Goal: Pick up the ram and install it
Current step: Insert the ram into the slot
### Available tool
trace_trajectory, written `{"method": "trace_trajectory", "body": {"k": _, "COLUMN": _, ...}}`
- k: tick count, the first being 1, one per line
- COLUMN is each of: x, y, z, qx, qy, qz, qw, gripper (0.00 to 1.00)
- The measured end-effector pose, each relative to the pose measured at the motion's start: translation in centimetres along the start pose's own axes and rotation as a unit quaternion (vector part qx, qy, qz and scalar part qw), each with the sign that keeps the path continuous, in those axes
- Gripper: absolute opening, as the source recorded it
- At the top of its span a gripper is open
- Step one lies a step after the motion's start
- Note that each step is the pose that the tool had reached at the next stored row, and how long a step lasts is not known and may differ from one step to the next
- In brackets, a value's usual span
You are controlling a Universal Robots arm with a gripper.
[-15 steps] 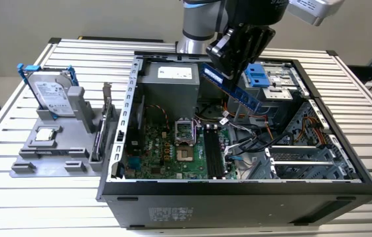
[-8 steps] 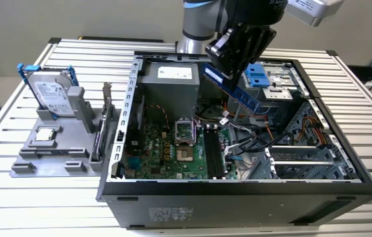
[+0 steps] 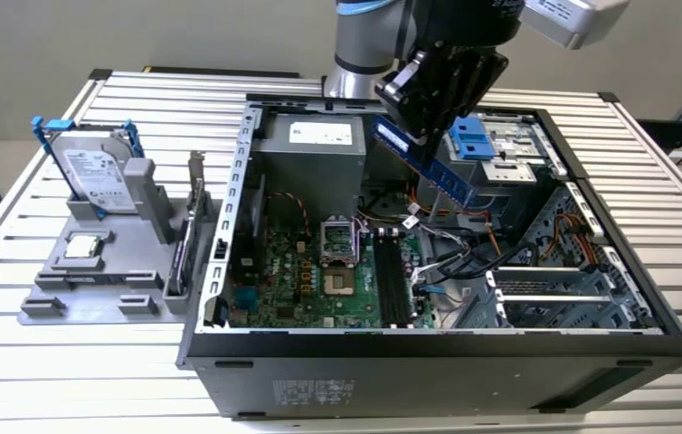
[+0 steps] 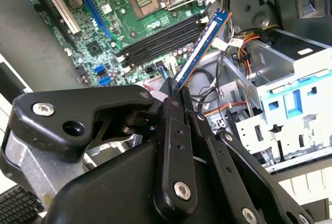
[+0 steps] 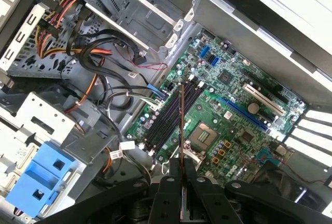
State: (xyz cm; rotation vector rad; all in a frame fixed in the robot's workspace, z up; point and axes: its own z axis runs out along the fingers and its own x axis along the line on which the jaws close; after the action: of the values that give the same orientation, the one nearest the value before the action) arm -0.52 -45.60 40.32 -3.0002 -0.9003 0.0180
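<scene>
mid-install, my pincer [image 3: 417, 117] clamps the ram [image 3: 448, 179] tilted above the memory slots [image 3: 390, 280]; seating it calls for squaring to one.

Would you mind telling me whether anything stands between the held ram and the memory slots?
Nothing visible does. The gripper holds the ram above the black memory slots, which look empty; the loose cables lie beside them, not across.

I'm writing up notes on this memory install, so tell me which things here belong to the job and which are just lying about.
Job: ram, held over the open case by the gripper; black memory slots on the motherboard.
Lying about: hard drive, square silver chip and bracketed card on the grey stand outside the case.
</scene>
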Motion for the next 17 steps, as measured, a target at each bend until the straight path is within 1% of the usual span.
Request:
{"method": "trace_trajectory", "body": {"k": 9, "x": -0.01, "y": -0.01, "z": 0.00, "qx": 0.0002, "qy": 0.0002, "qz": 0.019, "qw": 0.9998, "gripper": 0.00}}
{"method": "trace_trajectory", "body": {"k": 17, "x": -0.01, "y": 0.00, "z": 0.00, "qx": 0.0003, "qy": 0.0004, "qz": 0.036, "qw": 0.9994, "gripper": 0.00}}
